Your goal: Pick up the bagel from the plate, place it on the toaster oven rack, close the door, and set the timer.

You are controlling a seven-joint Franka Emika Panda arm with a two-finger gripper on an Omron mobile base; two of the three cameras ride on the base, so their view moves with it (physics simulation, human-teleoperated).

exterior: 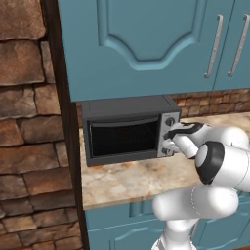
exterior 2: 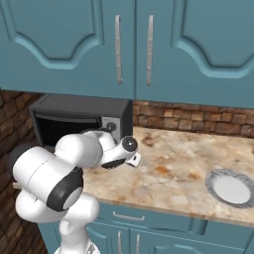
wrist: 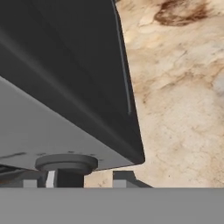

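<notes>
While hand (exterior: 168, 141) works oven knobs, plate (exterior 2: 214, 191) sits well apart.

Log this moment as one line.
step: set timer | door: closed | tool: at timer | plate: empty

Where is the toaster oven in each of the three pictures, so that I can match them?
Left base view: the toaster oven stands at the centre, under the teal cabinet, door shut.
Right base view: it sits at the left, partly behind the white arm.
Hand view: its dark side fills the upper left, with a round knob low down.
Shared landmark: the marbled beige counter.
</notes>
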